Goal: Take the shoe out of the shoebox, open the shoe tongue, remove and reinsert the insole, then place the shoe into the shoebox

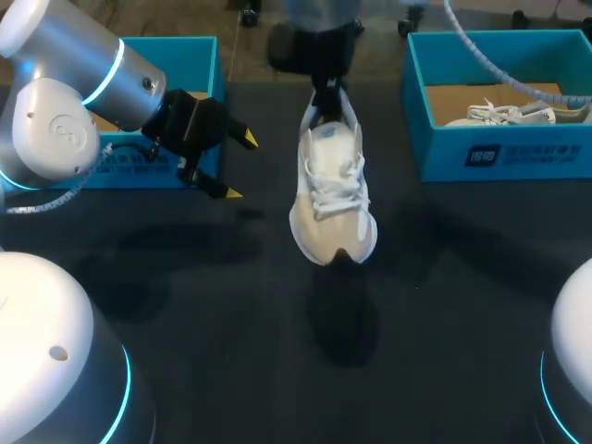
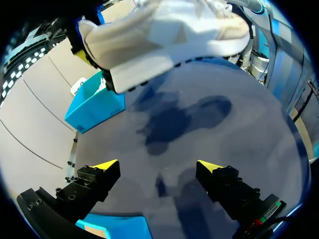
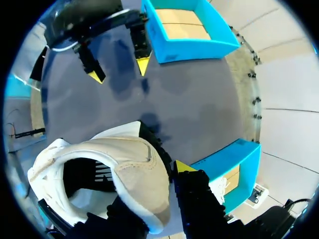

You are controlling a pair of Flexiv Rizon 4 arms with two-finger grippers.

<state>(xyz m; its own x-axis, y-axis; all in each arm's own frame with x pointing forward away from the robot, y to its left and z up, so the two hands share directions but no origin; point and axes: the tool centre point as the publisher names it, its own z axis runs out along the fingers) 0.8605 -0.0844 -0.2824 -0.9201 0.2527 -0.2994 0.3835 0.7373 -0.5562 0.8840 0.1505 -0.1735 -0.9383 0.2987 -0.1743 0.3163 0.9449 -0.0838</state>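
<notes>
Cream-white laced shoe [image 1: 333, 185] hung toe-near above table [image 1: 444, 305], heel clamped in right claw [image 1: 326, 104]; left claw [image 1: 240, 166] stood apart.

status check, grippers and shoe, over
Left gripper open, empty, beside left blue cardboard shoebox. Right gripper shut on heel of white-and-beige lace-up sneaker, held above dark table. Other blue shoebox holds a second shoe.

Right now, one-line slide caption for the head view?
Right pincer holds a white sneaker by its heel above the table; open left pincer hovers beside a blue shoebox.
</notes>
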